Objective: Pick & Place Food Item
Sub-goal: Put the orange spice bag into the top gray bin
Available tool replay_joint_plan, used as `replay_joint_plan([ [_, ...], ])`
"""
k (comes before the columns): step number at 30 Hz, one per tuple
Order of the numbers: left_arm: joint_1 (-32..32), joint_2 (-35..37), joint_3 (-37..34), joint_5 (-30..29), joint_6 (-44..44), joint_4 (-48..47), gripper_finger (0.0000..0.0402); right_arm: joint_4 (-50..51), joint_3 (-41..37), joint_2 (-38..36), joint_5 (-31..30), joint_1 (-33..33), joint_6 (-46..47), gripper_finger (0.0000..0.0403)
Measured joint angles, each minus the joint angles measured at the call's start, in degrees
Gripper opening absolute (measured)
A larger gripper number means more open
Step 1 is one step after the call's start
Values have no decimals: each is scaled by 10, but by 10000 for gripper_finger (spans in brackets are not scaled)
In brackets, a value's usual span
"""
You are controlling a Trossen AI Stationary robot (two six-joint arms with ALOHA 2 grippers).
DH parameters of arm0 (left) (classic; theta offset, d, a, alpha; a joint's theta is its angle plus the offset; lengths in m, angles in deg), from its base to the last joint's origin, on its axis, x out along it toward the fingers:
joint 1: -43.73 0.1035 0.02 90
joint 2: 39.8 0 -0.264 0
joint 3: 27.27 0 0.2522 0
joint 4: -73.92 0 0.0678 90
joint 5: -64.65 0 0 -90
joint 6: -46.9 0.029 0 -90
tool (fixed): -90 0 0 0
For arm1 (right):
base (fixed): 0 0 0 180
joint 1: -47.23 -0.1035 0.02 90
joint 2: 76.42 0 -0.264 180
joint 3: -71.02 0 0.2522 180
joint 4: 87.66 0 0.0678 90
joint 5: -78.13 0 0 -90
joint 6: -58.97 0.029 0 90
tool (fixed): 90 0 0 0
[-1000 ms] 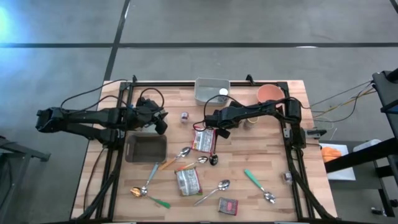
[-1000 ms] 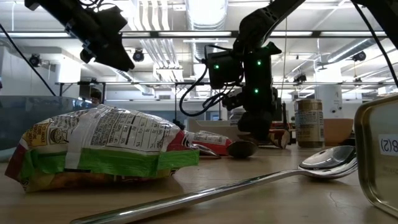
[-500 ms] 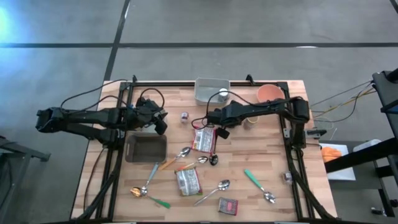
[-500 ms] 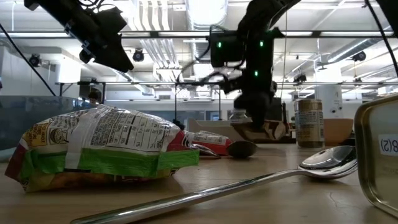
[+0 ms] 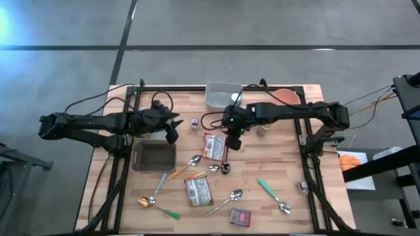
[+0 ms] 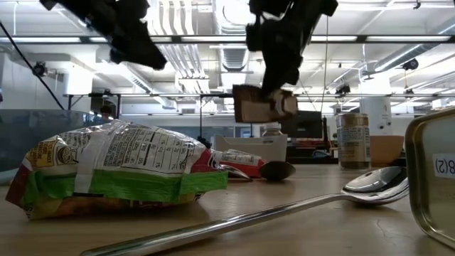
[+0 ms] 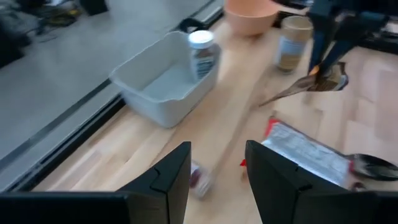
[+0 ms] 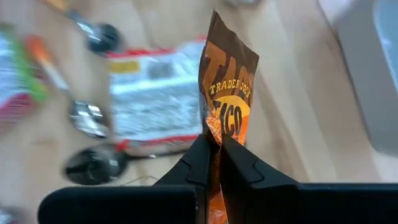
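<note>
My right gripper (image 8: 219, 163) is shut on a brown-and-orange snack packet (image 8: 227, 87). It holds the packet in the air over the table's middle, above a red-and-white packet (image 5: 214, 147). The low view shows the brown packet (image 6: 264, 104) hanging under the gripper. My left gripper (image 7: 217, 177) stands open and empty over the left half of the table (image 5: 172, 131), above a dark tin tray (image 5: 154, 156). A white bin (image 5: 223, 95) holding a white-capped bottle (image 7: 202, 53) stands at the far edge. My right gripper pinches one end of the brown packet (image 8: 216, 129) between its two fingers, where the foil narrows. The fingers slant down from above and from the table's right. The packet reaches out past the fingertips and is lifted clear of the table.
An orange bowl (image 7: 249, 15) and a can (image 7: 292, 43) stand at the far right. A green-and-red packet (image 5: 198, 191), several spoons (image 5: 233, 196) and a small dark packet (image 5: 241, 216) lie on the near half. The wood at the near right corner is bare.
My right gripper has risen with the brown packet and has tipped to point less steeply down. The packet has gone from just above the tabletop to well clear of it. My left gripper has turned a little in place.
</note>
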Motion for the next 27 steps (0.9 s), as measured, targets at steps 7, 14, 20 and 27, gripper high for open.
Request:
replay_joint_plan([
  [7, 25, -66, 58, 52, 68, 0, 157, -62, -2, -18, 106, 0, -35, 12],
  [14, 27, -134, 107, 161, 135, -2, 157, -112, -2, -17, 166, 0, -54, 12],
  [20, 27, -188, 152, 230, 160, -5, 157, -137, -2, -19, 175, 0, -70, 12],
  [27, 27, -223, 199, 257, 163, -53, 170, -143, -2, -23, 176, 0, -75, 12],
])
